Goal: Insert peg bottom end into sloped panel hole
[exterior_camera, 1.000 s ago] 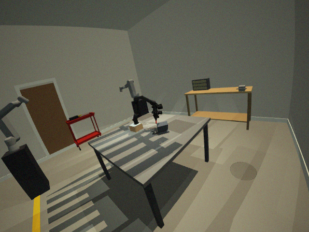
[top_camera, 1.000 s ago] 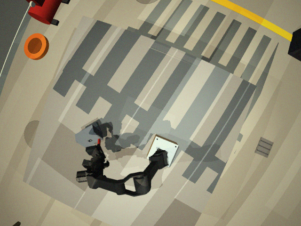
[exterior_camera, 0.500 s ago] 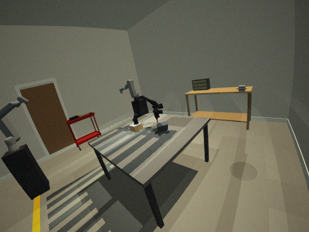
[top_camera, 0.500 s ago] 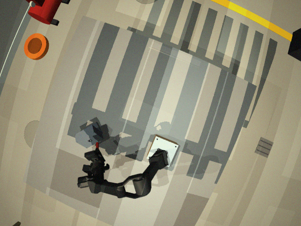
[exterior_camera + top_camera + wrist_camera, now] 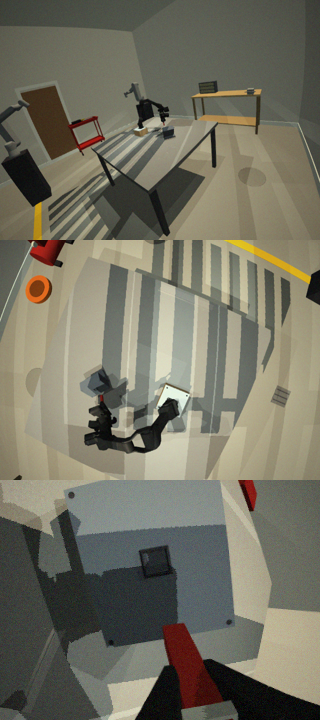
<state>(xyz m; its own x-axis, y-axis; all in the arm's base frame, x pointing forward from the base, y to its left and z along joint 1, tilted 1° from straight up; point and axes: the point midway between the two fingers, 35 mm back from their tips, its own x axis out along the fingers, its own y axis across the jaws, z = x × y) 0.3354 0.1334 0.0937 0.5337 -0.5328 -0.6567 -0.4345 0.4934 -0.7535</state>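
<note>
A black jointed robot arm [image 5: 152, 437] [image 5: 155, 103] stands on a square white-topped block with tan sides [image 5: 183, 392] [image 5: 142, 133], set in from the lower edge of the grey, smooth-topped counter [image 5: 85, 325] [image 5: 165, 160] as the top view shows it. Its black gripper [image 5: 102, 402] [image 5: 163, 121] [image 5: 188, 672] has its fingers clamped on a slim, flat-sided red peg [image 5: 101, 397] [image 5: 163, 124] [image 5: 185, 650]. The peg is up off the counter, outside the hole and near the blue-grey sloped panel [image 5: 95, 383] [image 5: 168, 131] [image 5: 202, 557]. The panel sits near the counter's left edge in the top view, closer to the lower-left corner than the upper-left. Its matt, flat face bears small dark round dots near its corners and one square, dark-rimmed hole [image 5: 155, 561]. Bands of shadow cross the counter. Past its upper-left corner, an orange ring with a brown centre [image 5: 29, 291] lies on the beige floor [image 5: 15, 356] [image 5: 232, 206].
</note>
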